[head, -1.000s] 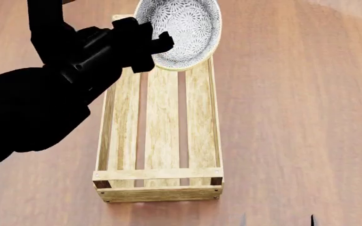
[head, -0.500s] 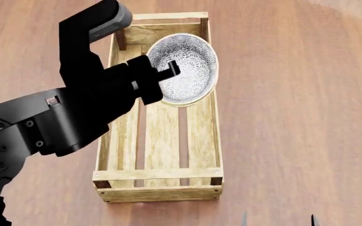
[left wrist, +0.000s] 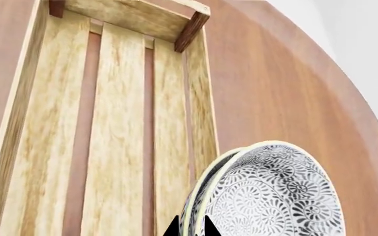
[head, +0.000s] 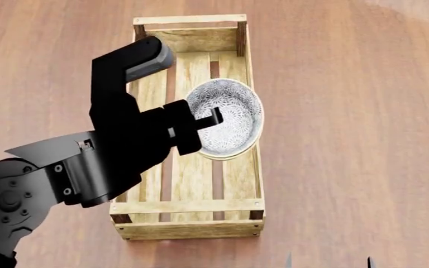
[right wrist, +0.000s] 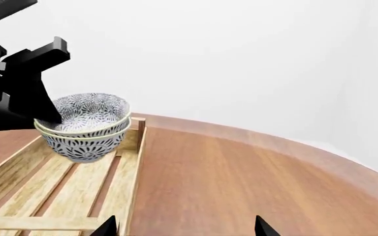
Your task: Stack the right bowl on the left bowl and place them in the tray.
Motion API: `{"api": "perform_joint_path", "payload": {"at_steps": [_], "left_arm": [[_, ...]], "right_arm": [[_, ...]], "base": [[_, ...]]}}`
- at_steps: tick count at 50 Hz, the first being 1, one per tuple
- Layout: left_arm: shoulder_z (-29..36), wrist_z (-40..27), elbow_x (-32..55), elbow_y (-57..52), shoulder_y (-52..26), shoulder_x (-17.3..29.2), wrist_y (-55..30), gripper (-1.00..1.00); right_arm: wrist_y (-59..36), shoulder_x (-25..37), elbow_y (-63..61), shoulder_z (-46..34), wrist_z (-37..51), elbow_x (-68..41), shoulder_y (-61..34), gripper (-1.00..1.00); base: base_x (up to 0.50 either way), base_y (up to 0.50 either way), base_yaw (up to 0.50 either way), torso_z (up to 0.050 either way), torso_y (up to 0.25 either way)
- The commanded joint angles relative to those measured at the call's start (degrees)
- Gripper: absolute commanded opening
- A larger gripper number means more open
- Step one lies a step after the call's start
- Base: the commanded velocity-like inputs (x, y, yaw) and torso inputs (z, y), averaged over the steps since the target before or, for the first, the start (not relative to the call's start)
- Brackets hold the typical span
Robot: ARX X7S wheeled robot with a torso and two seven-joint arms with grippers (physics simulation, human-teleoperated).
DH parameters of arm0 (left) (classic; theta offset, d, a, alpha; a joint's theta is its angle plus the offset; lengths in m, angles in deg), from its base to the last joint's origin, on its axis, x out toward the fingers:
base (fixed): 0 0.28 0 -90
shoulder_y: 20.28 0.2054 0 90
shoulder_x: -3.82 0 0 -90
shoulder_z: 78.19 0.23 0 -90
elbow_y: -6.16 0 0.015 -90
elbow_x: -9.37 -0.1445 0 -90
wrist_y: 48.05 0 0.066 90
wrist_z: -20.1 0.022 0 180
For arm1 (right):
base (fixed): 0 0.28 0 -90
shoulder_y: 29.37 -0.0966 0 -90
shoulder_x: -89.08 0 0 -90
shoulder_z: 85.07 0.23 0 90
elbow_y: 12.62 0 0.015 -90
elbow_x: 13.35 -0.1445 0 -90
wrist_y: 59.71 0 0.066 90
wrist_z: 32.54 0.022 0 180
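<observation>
While the left gripper [head: 213, 119] grips the stacked bowls [head: 225, 117] over the tray [head: 192, 215], setting down is left.

- Bright, even, flat simulator light in all three views; no light source can be made out.
- Sharp everywhere: no motion blur, no out-of-focus zones, no edge warping.
- Reddish-brown wooden counter [head: 348, 111] shows a soft pale sheen at the head view's upper right corner; no hard glare.
- Shadows are weak: faint darkening inside the long light-wood slatted tray [head: 192, 226] along its walls, nothing crisp on the counter.
- Black left arm [head: 118, 151] renders almost as pure silhouette, with little surface detail.
- Stacked grey-patterned white ceramic bowls [right wrist: 87, 125] are evenly lit, pattern crisp.
- Right wrist view background is blank white, washed out.
</observation>
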State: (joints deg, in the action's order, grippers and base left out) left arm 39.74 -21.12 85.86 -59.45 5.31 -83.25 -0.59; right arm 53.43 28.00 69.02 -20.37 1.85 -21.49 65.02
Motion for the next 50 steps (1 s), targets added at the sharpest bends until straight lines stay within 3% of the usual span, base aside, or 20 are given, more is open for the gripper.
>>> {"api": "perform_joint_path", "payload": {"at_steps": [1, 39, 46, 50], "left_arm": [[0.72, 2.38, -0.56, 0.76, 0.1, -0.89, 3.42, -1.0], [9.32, 11.63, -2.53, 16.04, -2.37, -2.43, 10.8, -1.0], [15.46, 14.1, 0.59, 21.42, -5.1, -2.81, 14.43, -1.0], [23.01, 15.0, 5.31, 24.6, -7.51, -2.86, 17.85, -1.0]], "right_arm": [[0.38, -0.82, 0.15, 1.34, -1.05, 0.79, 0.18, 1.0], [0.86, -1.45, 3.15, 0.89, -1.66, -0.26, -1.06, 1.0], [1.16, -1.62, 4.26, 0.92, -1.91, -0.76, -1.54, 1.0], [1.41, -1.78, 4.74, 0.87, -2.01, -0.93, -1.7, 1.0]], "base": [[0.0, 0.0, 0.0, 0.0, 0.0], [0.0, 0.0, 0.0, 0.0, 0.001], [0.0, 0.0, 0.0, 0.0, 0.0], [0.0, 0.0, 0.0, 0.0, 0.002]]}}
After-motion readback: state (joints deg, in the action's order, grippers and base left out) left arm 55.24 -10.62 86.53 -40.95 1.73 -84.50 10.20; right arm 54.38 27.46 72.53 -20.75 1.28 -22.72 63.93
